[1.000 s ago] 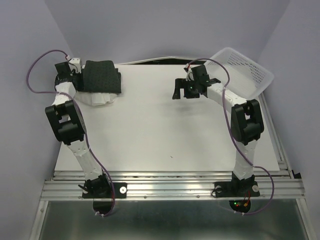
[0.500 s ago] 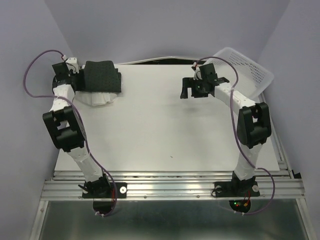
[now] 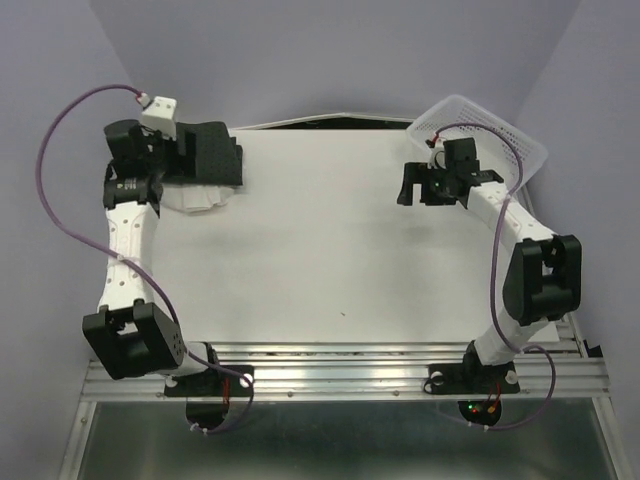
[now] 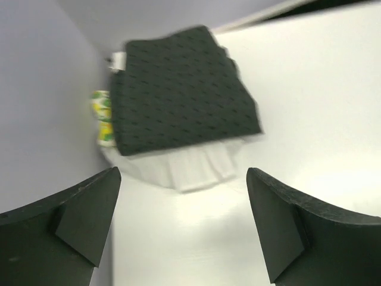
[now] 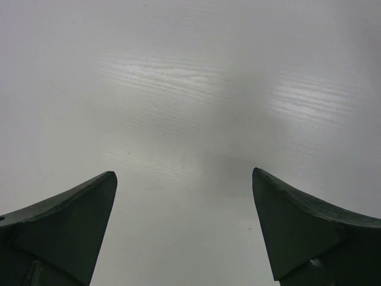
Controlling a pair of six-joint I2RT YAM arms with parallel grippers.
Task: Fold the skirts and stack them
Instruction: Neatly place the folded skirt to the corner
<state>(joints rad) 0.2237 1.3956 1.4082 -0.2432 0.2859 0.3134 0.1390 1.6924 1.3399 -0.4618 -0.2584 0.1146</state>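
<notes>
Skirts (image 3: 205, 165) lie stacked at the table's (image 3: 330, 260) far-left corner in the top view; the left gripper (image 3: 172, 158) has just let go and backed off, jaws wide, and the right gripper (image 3: 425, 185), equally wide, has retreated, so the job looks finished. The left wrist view shows the dimpled black skirt (image 4: 178, 101) folded square on top, with the pleated white skirt (image 4: 196, 167) and a lemon-print edge (image 4: 102, 116) peeking out beneath. The right wrist view shows only smooth tabletop between spread jaws.
</notes>
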